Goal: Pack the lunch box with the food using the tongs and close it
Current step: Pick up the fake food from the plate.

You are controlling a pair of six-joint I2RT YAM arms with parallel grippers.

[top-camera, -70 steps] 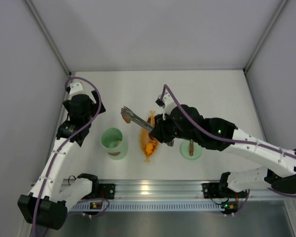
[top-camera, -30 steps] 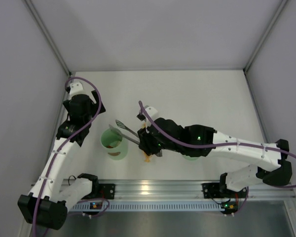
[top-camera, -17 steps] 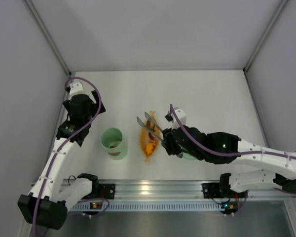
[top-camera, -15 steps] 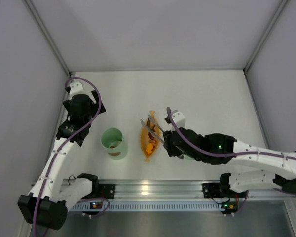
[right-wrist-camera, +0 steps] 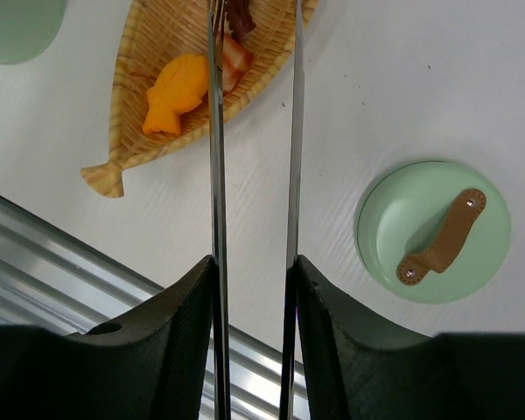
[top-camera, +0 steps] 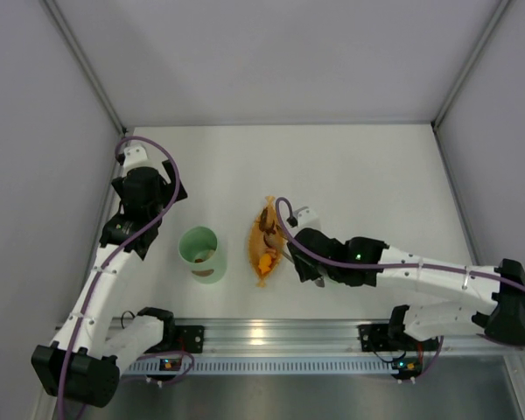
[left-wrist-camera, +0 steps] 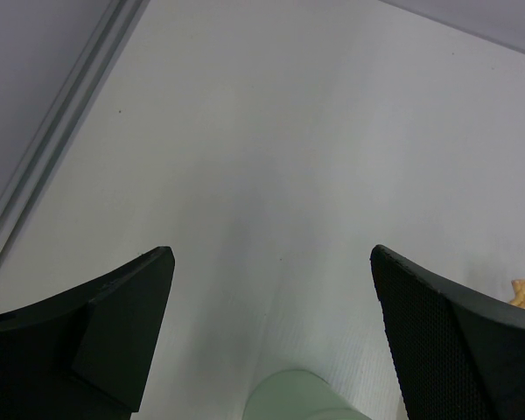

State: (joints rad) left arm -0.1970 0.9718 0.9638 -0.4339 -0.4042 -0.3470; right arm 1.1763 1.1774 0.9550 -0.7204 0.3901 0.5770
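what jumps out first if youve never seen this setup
The right pincer clamps silver tongs whose tips reach into the tan fish-shaped dish mid-table, near an orange fish-shaped bite. A green lid with a brown handle lies off to one side of the dish, the open green lunch box on the other.

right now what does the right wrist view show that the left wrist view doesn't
Only the right wrist view: the right gripper shut on the tongs, the food in the tan dish, the lid flat on the table. Only the left wrist view: the left gripper, open and empty, and the wall's edge strip. Both: a sliver of the lunch box, the dish (only its tip in the left wrist view) and the table.
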